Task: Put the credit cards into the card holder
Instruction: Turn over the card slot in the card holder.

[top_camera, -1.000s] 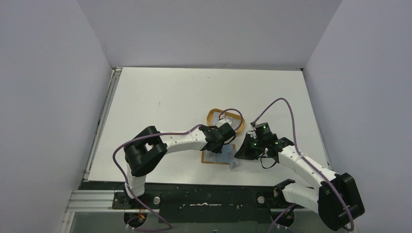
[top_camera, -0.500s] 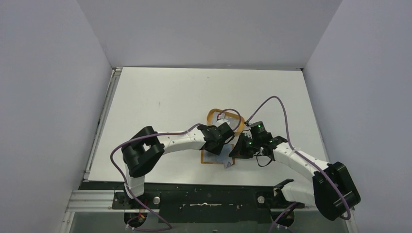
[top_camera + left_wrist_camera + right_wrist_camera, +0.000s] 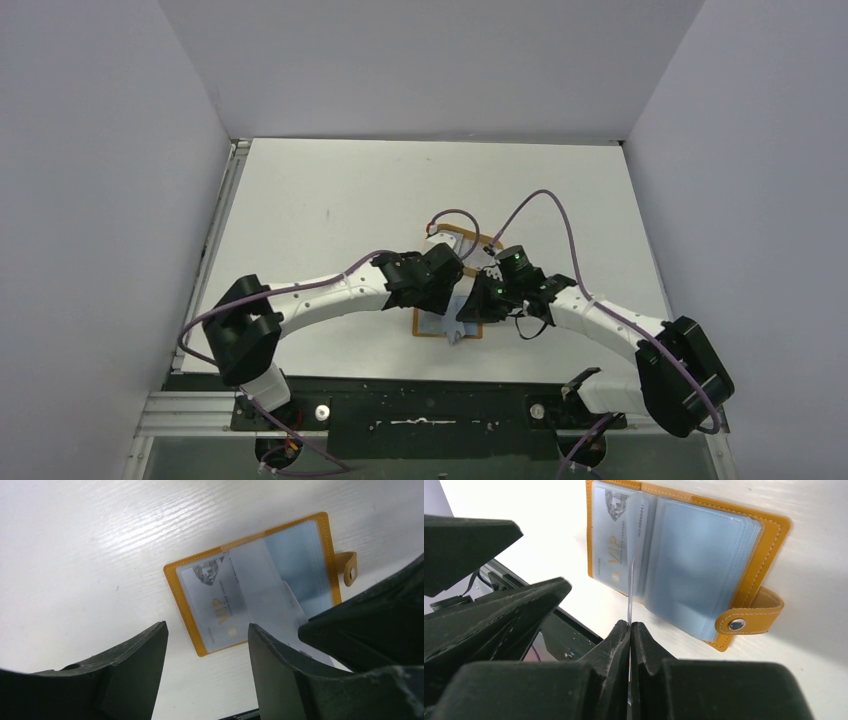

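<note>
Our right pincer [image 3: 629,630] pinches a clear plastic sleeve of the open card holder [image 3: 704,555] (left pincer [image 3: 207,632] spread); next, we think, turn the sleeve over.

Stitched tan-orange leather frames the card holder [image 3: 774,535], its clear plastic sleeves [image 3: 704,555] glossy (a shiny metal snap [image 3: 737,624] on the tab [image 3: 760,611]), on a white, faintly grained surface [image 3: 75,555]; right claw [image 3: 629,626] matt black plastic.

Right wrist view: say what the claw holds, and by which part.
The right claw pinches a clear plastic sleeve by its near edge; the rest stands over the open card holder.
</note>
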